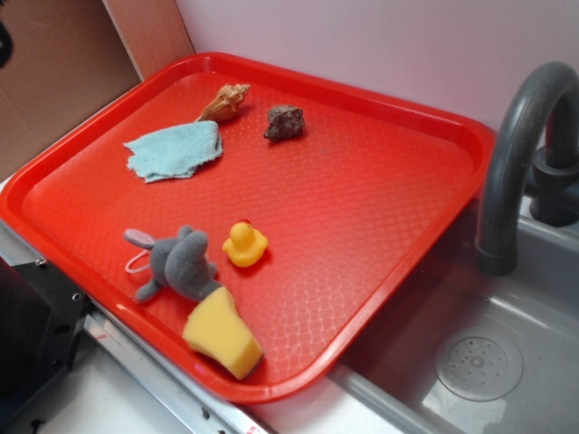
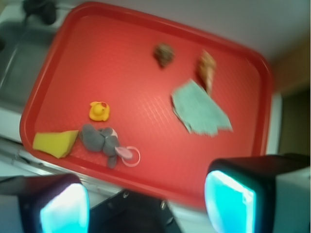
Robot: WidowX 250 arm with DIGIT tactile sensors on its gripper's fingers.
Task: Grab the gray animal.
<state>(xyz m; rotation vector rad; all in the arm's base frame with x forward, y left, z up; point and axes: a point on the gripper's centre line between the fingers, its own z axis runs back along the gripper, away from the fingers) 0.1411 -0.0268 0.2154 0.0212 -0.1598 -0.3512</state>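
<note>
The gray animal point(image 1: 176, 263) point(image 2: 101, 139) is a fuzzy plush lying near the front left edge of the red tray point(image 1: 407, 235) point(image 2: 121, 63), its pale ear and thin string loop pointing left in the exterior view. In the wrist view my gripper point(image 2: 146, 206) hangs high above the tray's near edge, well apart from the plush. Its fingers point(image 2: 65, 208) stand wide apart with cyan pads and nothing between them. The exterior view does not show the gripper.
A yellow duck point(image 1: 245, 243) point(image 2: 99, 110) and a yellow sponge point(image 1: 223, 334) point(image 2: 55, 142) flank the plush. A blue cloth point(image 1: 175, 150) point(image 2: 200, 109), a shell point(image 1: 224, 102) point(image 2: 207, 69) and a dark rock point(image 1: 285, 122) point(image 2: 164, 54) lie at the back. A gray faucet point(image 1: 520, 154) and sink point(image 1: 479, 362) stand right.
</note>
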